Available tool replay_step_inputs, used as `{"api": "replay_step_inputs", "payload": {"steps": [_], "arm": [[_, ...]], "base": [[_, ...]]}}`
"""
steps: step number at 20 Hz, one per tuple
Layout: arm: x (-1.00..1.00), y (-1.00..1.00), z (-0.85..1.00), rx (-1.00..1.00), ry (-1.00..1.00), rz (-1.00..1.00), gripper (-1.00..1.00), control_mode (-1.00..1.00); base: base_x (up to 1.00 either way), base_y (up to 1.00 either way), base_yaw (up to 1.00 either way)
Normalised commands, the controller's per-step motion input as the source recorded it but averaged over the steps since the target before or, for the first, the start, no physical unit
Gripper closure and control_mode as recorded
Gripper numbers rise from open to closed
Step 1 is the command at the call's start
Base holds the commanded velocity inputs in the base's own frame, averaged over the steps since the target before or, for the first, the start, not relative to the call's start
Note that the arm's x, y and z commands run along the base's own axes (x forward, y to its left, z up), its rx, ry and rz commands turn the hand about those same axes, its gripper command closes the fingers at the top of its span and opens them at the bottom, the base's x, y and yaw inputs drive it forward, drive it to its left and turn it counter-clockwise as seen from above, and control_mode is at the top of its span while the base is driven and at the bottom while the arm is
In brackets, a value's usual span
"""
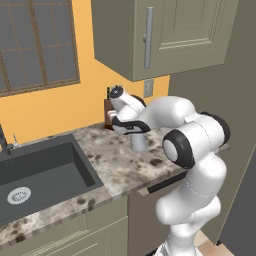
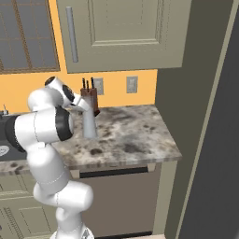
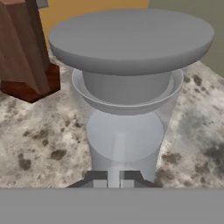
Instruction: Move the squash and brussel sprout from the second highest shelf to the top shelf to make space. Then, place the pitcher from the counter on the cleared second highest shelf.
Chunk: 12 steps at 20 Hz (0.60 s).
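My gripper (image 3: 113, 179) is clenched on the pitcher (image 3: 124, 131), upright on the counter (image 3: 39, 144) beside the knife block (image 3: 24, 48). I judge it rigid, smooth, top-heavy; hold mid-body.

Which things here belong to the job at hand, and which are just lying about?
Job:
pitcher, standing on the counter
hand, shut on the pitcher

Lying about:
knife block, behind the pitcher
sink
wall cabinet
window
wall outlet
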Motion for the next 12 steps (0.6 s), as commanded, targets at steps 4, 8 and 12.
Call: {"api": "replay_step_inputs", "payload": {"steps": [4, 8, 12], "arm": [[-0.69, -0.37, 0.03, 0.0, -0.21, 0.39, 1.0, -1.0], [-0.78, -0.56, 0.23, 0.01, -0.21, 0.35, 1.0, -1.0], [-0.87, -0.59, 0.51, 0.04, -0.12, 0.25, 1.0, -1.0]], "base": [[0.0, 0.0, 0.0], [0.0, 0.0, 0.0], [0.0, 0.0, 0.0]]}}
